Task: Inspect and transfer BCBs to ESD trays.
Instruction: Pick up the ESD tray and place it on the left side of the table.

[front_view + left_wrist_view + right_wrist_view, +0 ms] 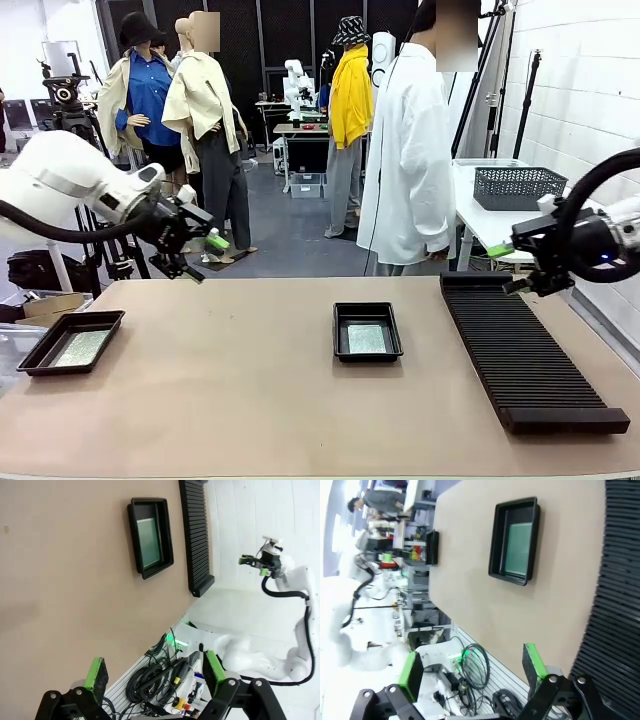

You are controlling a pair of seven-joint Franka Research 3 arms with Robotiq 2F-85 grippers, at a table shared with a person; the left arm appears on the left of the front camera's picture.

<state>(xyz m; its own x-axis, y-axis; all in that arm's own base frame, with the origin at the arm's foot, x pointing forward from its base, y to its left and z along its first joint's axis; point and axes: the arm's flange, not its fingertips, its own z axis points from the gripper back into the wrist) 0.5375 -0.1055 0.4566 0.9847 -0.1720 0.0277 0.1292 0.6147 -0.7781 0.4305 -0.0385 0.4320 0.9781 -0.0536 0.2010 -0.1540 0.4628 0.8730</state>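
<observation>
Green circuit boards already lie flat in both black ESD trays: one BCB (pixel 366 338) in the centre tray (pixel 367 330), another BCB (pixel 82 347) in the tray at the table's left edge (pixel 71 341). Each board's long axis runs near-to-far, matching its tray.

Both arms hang raised and well apart from the trays. The left gripper (pixel 200 240) hovers above the far left of the table, nearer the left tray, which lies below and nearward of it. The right gripper (pixel 505 250) sits over the far end of the black slotted rack (pixel 525 350), with the centre tray to its left and nearward. Both sets of jaws stand spread wide, holding nothing.

My guess is the rack is the source of boards, yet its slots look bare. Whether any board stands in it is hard to judge, since the ribs are dark. The person (pixel 405 150) stands at the far side, hands not clearly visible.
</observation>
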